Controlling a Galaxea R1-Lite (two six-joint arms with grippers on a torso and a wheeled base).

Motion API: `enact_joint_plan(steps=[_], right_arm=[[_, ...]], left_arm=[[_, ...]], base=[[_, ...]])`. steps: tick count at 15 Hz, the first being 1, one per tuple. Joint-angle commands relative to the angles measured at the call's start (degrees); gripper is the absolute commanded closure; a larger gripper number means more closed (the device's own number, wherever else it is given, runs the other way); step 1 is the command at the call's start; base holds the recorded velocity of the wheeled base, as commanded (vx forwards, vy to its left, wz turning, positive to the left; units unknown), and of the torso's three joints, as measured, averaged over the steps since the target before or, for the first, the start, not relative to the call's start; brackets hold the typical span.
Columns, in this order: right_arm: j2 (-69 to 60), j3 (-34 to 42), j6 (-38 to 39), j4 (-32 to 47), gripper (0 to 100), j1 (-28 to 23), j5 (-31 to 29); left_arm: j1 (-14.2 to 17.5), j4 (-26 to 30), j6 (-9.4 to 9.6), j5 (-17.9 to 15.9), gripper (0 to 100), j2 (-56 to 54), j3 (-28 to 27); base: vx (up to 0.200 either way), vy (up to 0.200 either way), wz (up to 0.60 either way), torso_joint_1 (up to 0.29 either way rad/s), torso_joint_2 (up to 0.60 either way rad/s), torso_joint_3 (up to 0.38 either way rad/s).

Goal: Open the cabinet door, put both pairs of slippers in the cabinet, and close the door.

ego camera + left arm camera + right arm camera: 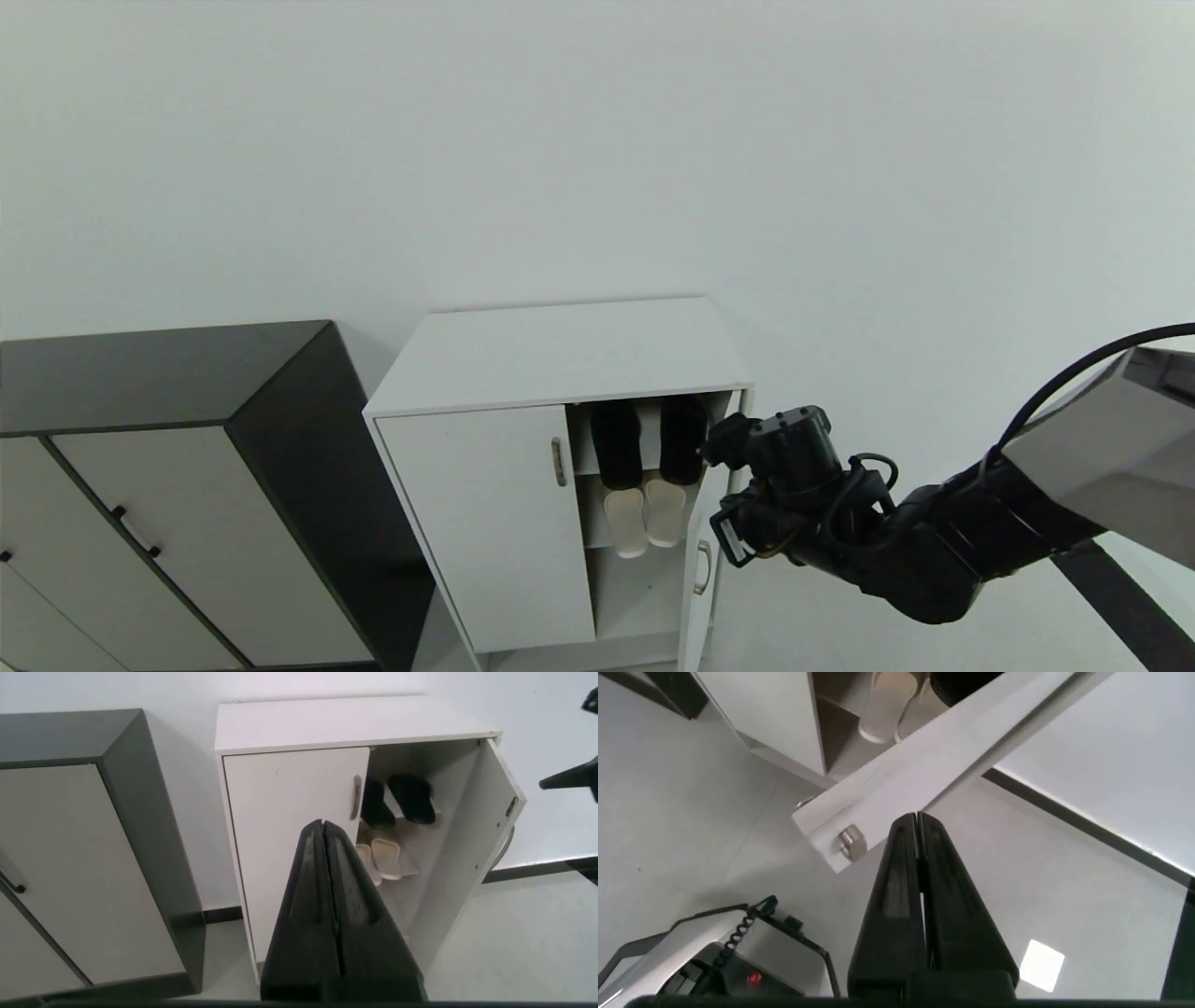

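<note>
The white cabinet (560, 350) stands against the wall with its left door (490, 523) closed and its right door (695, 579) swung open. A black pair of slippers (644, 439) lies on the top shelf and a white pair (644, 518) on the shelf below. My right gripper (721, 446) is shut and empty, and sits at the outer side of the open door. In the right wrist view its tips (918, 817) press against the door's edge (971, 756) near the handle mount (847, 841). My left gripper (322, 823) is shut and empty, held back in front of the closed door (290, 831).
A dark-topped cabinet (187, 373) with pale doors stands close beside the white cabinet's left. The open door (476, 831) juts out over the pale floor (710, 821). A dark baseboard (1083, 826) runs along the wall to the right.
</note>
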Motion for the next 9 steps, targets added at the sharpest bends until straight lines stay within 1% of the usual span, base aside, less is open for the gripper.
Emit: enact_joint_plan(steps=[1,4,5,6,9], right_arm=[[4.74,-2.83,-0.04,0.10,100,-0.02,-0.08],[8.51,-5.99,0.40,-0.16,100,0.07,-0.08],[10.01,-8.19,3.12,-1.30,100,0.77,0.01],[10.54,-8.90,4.97,-3.50,100,1.30,0.18],[12.82,-8.19,5.58,-16.86,100,1.48,0.18]], left_arm=[[0.02,-0.02,-0.02,0.01,100,-0.01,0.00],[0.02,-0.02,-0.02,0.01,100,-0.01,0.00],[0.02,-0.02,-0.02,0.01,100,-0.01,0.00],[-0.06,-0.02,-0.02,0.01,100,-0.01,0.00],[-0.06,-0.02,-0.02,0.01,100,-0.01,0.00]], base=[[0.000,0.000,0.00,0.000,0.00,0.000],[0.000,0.000,0.00,0.000,0.00,0.000],[0.000,0.000,0.00,0.000,0.00,0.000],[0.000,0.000,0.00,0.000,0.00,0.000],[0.000,0.000,0.00,0.000,0.00,0.000]])
